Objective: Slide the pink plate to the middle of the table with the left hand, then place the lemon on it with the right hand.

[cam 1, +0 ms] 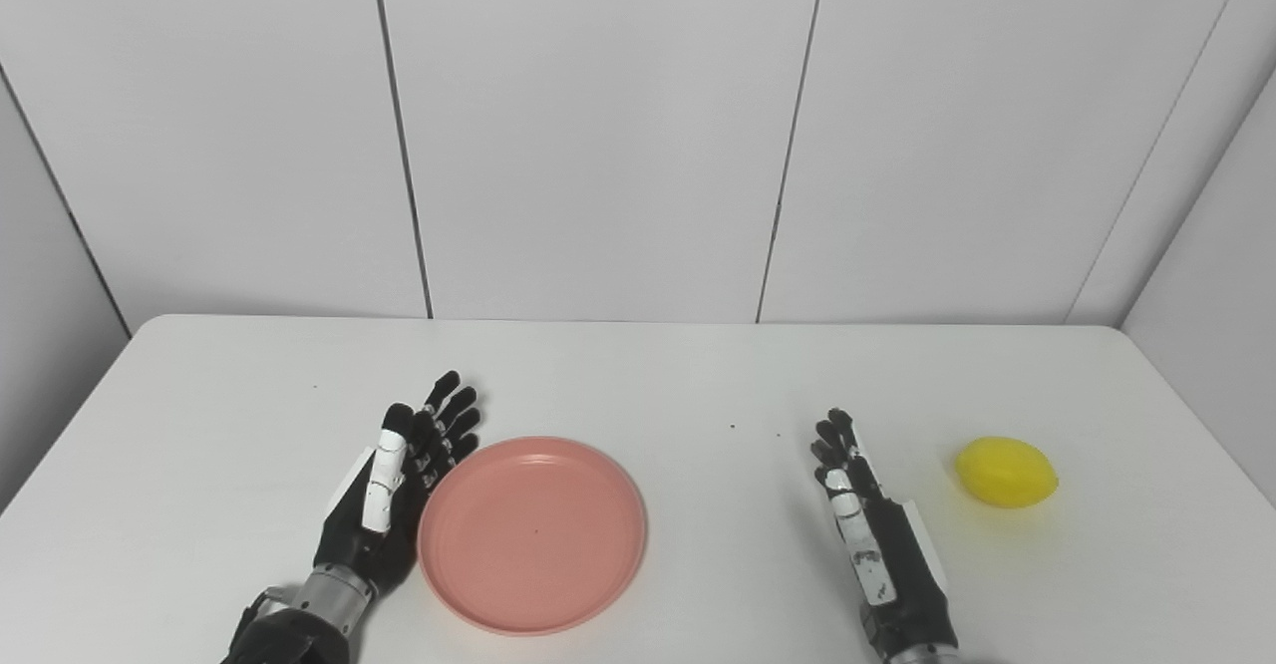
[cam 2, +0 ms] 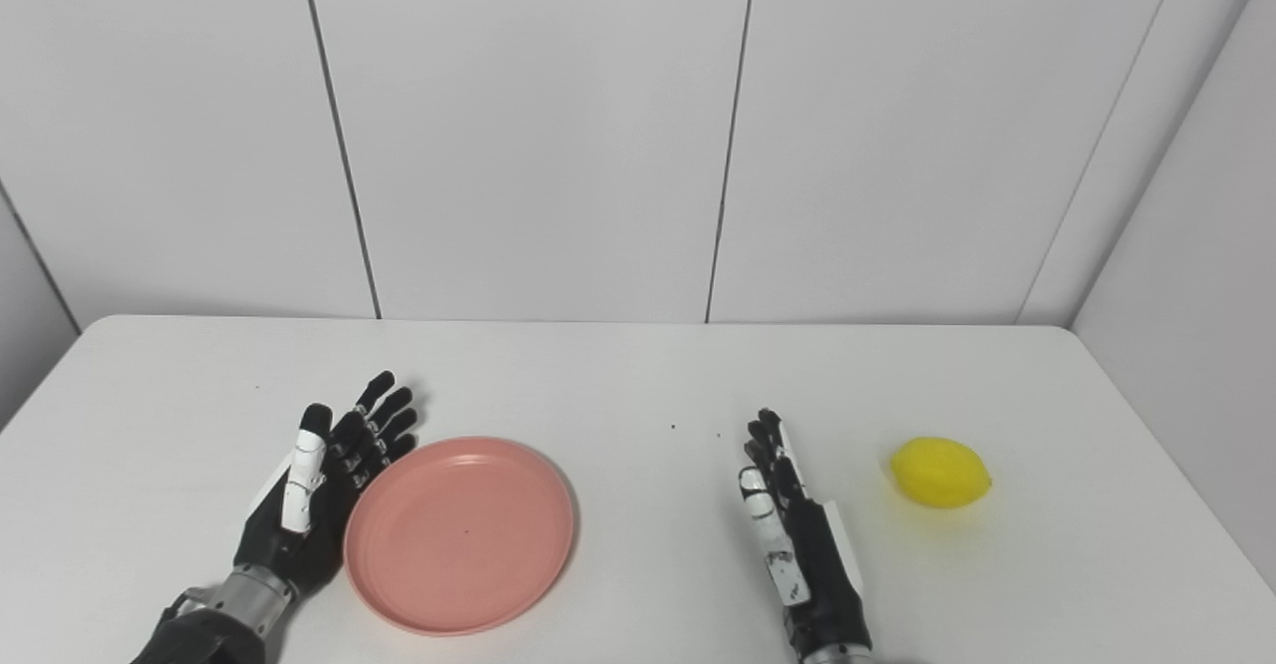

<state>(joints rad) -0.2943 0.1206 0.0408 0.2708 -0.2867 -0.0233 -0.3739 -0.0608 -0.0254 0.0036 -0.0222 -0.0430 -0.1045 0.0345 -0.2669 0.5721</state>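
The pink plate lies flat and empty on the white table, near the front edge and a little left of centre. My left hand stands open on edge right against the plate's left rim, fingers stretched away from me. The yellow lemon rests on the table at the right. My right hand is open, fingers straight, above the table between plate and lemon, a short gap left of the lemon and holding nothing.
White wall panels rise behind the table's far edge. Bare tabletop stretches beyond the plate and both hands.
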